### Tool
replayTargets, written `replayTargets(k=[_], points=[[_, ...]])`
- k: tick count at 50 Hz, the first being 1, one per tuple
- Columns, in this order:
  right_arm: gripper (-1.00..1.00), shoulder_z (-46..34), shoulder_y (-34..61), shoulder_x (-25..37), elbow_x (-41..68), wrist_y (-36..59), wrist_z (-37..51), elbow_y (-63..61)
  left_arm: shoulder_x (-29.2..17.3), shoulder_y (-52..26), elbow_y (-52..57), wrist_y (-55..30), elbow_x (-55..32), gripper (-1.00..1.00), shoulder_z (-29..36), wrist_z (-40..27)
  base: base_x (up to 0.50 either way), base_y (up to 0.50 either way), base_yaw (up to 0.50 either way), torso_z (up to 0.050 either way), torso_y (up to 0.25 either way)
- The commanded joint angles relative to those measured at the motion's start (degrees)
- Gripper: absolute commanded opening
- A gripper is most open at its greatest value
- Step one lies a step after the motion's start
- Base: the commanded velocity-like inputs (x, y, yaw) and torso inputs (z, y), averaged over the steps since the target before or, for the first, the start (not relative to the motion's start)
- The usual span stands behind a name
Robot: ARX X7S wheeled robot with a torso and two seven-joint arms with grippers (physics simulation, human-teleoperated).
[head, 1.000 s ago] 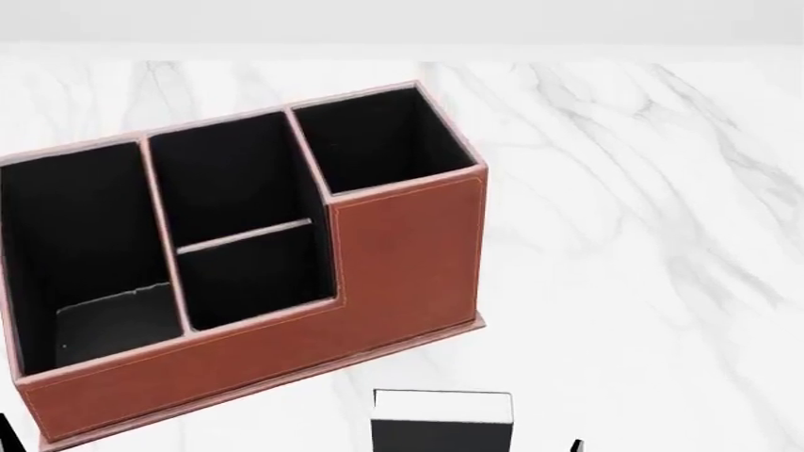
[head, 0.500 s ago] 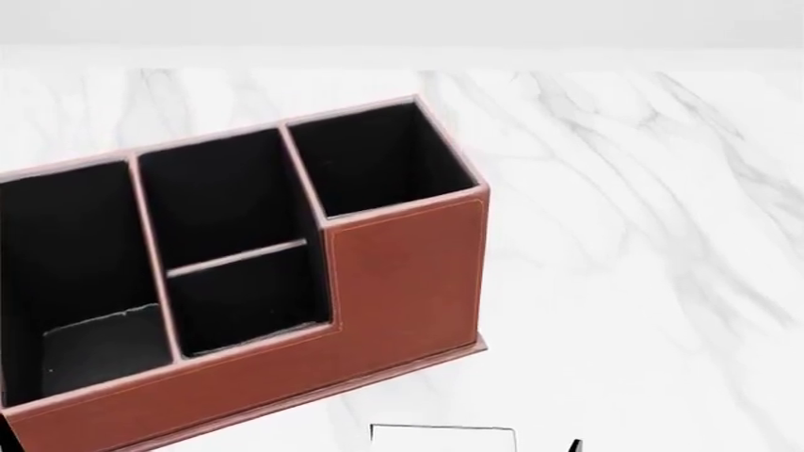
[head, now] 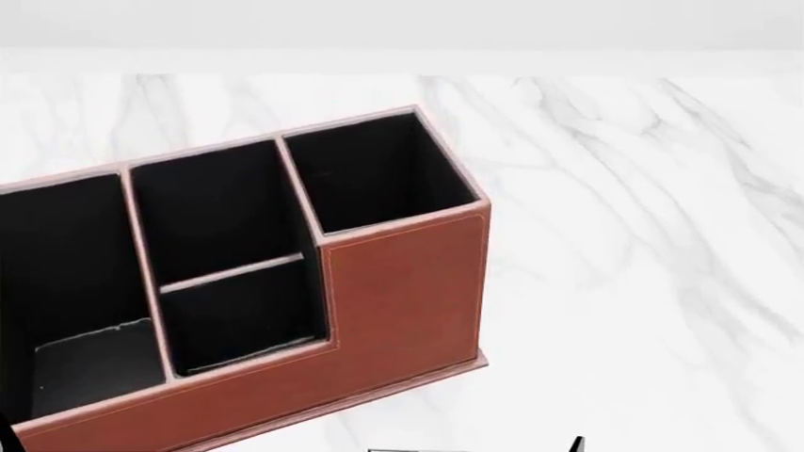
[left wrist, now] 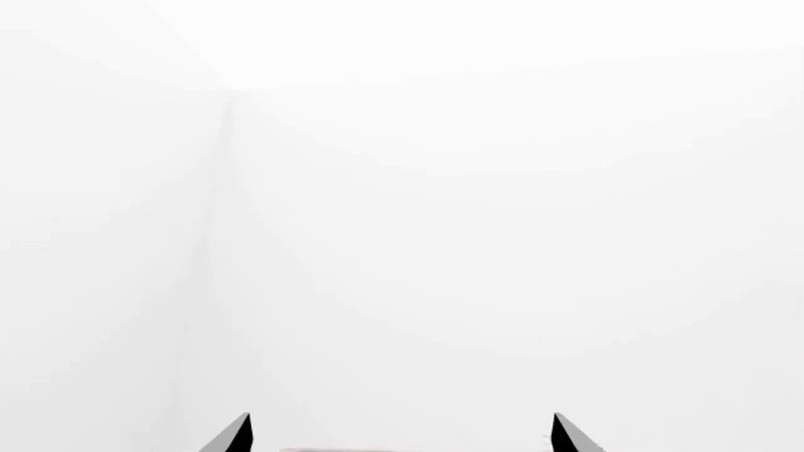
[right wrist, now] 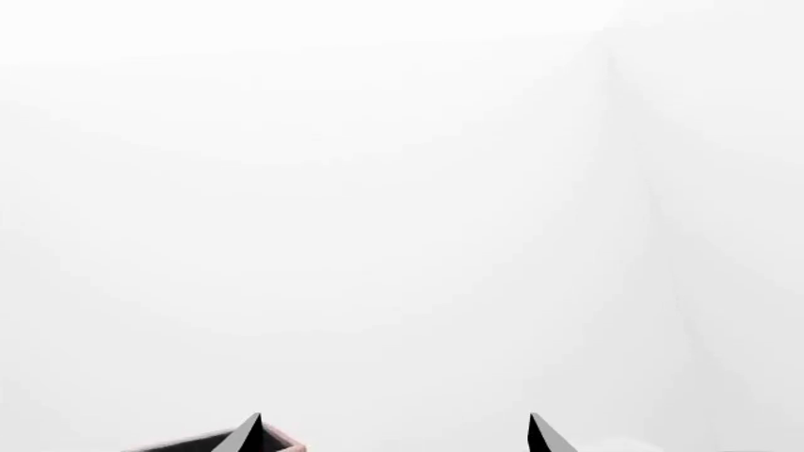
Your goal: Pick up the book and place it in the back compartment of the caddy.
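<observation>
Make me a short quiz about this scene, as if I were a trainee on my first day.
1. True or false: the reddish-brown leather-look caddy with black lining stands on a white marble table.
2. How many black-lined cells does the caddy show in the head view? A) two B) four C) six
3. Fill in: in the wrist views, the fingertips of the left gripper and of the right gripper stand ____, with nothing held between them.

Key: 1 true; 2 B; 3 apart.
</observation>
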Motion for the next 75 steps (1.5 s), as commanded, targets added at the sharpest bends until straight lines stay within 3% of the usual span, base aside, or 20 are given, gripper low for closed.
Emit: replayTargets(k=[1, 75], points=[[1.0, 0.0, 0.0, -0.1, -0.4, -0.5, 0.5, 0.3, -0.3, 0.0, -0.1, 0.1, -0.1, 1.0, 0.2, -0.3, 0.0, 0.0, 0.0, 0.0, 0.0], [1.0, -0.9, 0.3, 0.7, -2.7, 0.1, 3.1, 0.2, -1.5, -0.3, 0.3, -0.6, 0.1, 1.0, 1.5, -1.8, 0.0, 0.04, 0.0, 0.0, 0.0]])
